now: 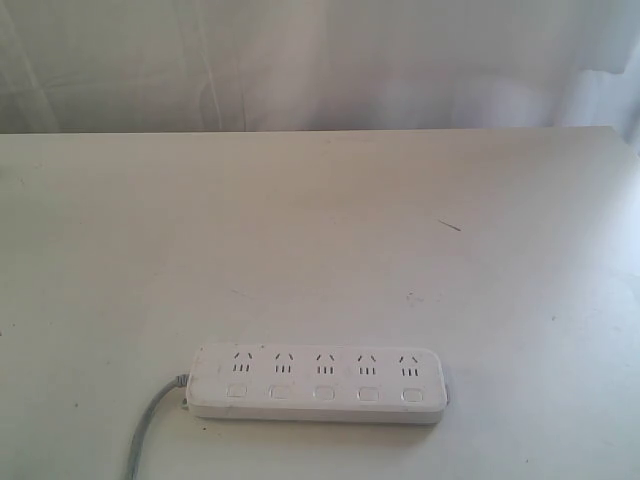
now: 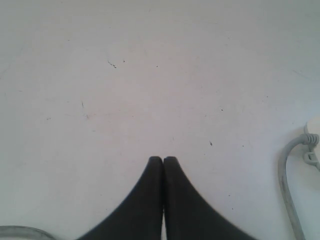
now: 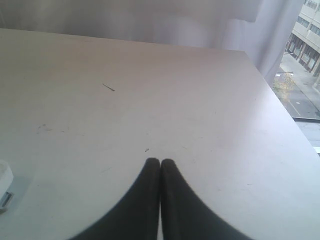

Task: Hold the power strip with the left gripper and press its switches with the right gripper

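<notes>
The white power strip (image 1: 318, 383) lies flat near the table's front edge in the exterior view, its five switches (image 1: 323, 392) in a row along the near side under the sockets. Its grey cord (image 1: 148, 427) runs off the left end; part of that cord (image 2: 289, 185) shows in the left wrist view. A white end of the strip (image 3: 4, 181) peeks in at the edge of the right wrist view. My left gripper (image 2: 163, 159) is shut over bare table, touching nothing. My right gripper (image 3: 160, 162) is shut too, over bare table. Neither arm appears in the exterior view.
The white table (image 1: 320, 230) has a small dark mark (image 1: 448, 225) right of centre. Pale curtains hang behind its far edge. The table's right edge (image 3: 285, 115) borders a window with a street below.
</notes>
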